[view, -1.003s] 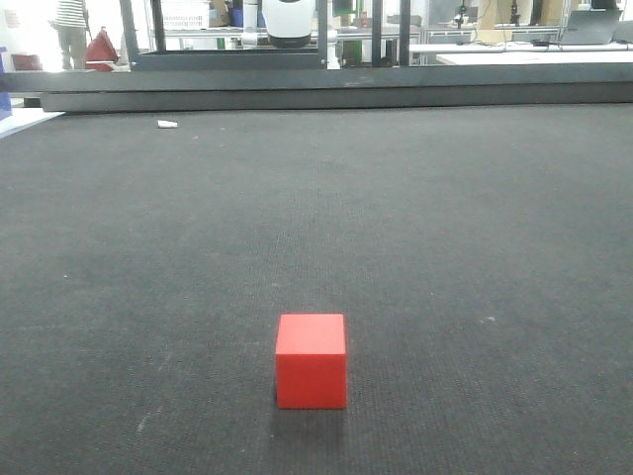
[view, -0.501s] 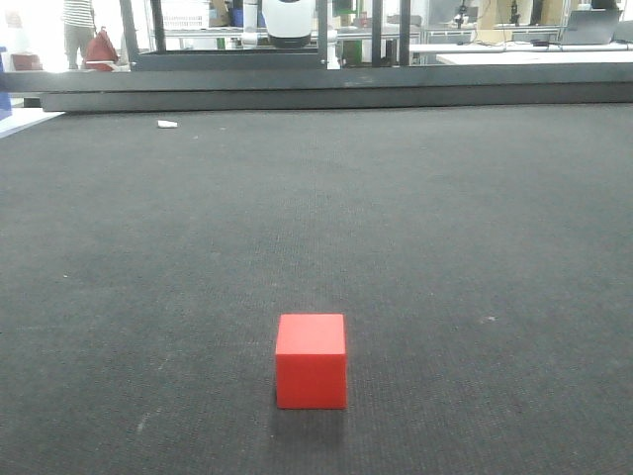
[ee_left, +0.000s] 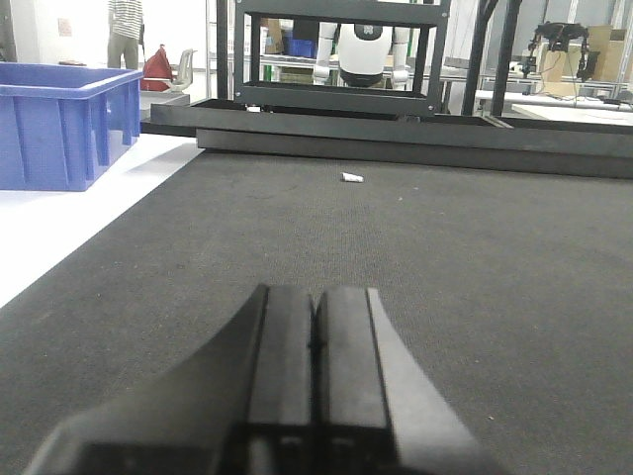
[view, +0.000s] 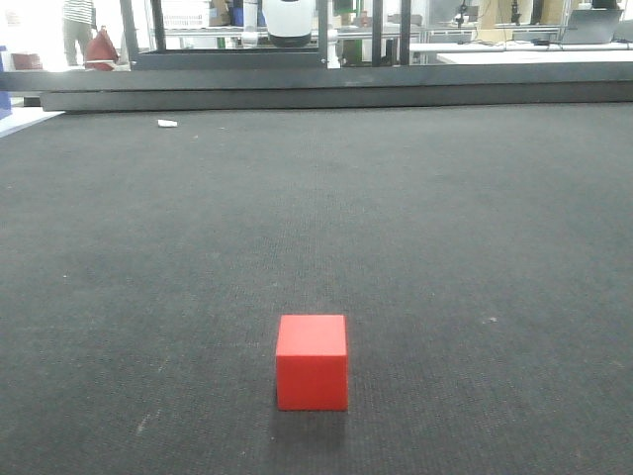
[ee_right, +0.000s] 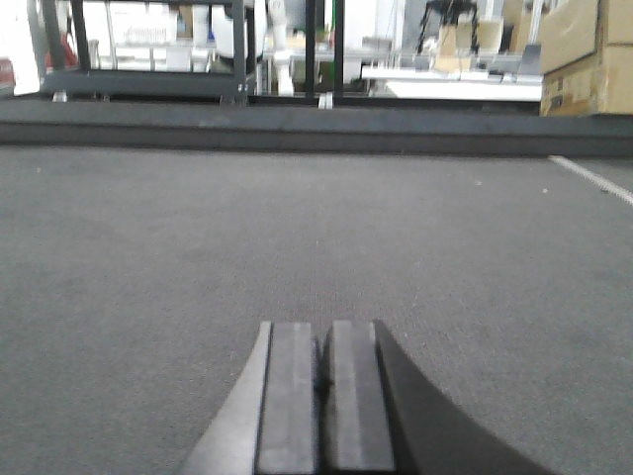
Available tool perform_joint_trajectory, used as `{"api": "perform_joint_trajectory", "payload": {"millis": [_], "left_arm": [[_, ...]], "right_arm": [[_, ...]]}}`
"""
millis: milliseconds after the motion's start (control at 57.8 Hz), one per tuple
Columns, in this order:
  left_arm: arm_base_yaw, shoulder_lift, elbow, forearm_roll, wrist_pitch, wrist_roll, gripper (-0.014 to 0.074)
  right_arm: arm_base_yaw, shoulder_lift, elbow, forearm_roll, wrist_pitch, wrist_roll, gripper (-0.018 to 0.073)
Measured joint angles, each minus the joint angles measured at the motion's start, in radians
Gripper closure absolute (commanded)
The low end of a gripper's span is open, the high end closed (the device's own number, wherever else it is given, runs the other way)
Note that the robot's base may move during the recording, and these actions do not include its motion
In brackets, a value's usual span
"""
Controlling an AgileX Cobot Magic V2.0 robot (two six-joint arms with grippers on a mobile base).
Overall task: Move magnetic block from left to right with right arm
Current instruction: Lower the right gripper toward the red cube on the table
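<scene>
magnetic block (view: 312, 362): bright red, plain, no marks; top face sl. lighter than front
carpet (view: 445, 218): dk grey-black, fine woven grain, few pale specks
scrap (view: 167, 124): white
left gripper (ee_left: 315, 297): matte black
right gripper (ee_right: 323, 332): dk grey, black body
crate (ee_left: 59, 124): blue, ribbed sides
floor (ee_left: 49, 228): white
boxes (ee_right: 584, 49): brown cardbd
bag (view: 101, 49): red
shirt (ee_left: 125, 15): b/w stripes
</scene>
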Motion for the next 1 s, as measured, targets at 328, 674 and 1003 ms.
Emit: {"api": "perform_joint_trajectory", "payload": {"millis": [328,674,1003], "left_arm": [[0.000,0.000,0.000,0.000,0.000,0.000,0.0722],[0.000,0.000,0.000,0.000,0.000,0.000,0.0722],[0.000,0.000,0.000,0.000,0.000,0.000,0.0722]], "right_arm": [[0.000,0.287,-0.195,0.000,0.157,0.034,0.0513],[0.182,0.658,-0.349,-0.145,0.200,0.433,0.0513],[0.434,0.958,-0.529,-0.218,0.422,0.574,0.0190]]}}
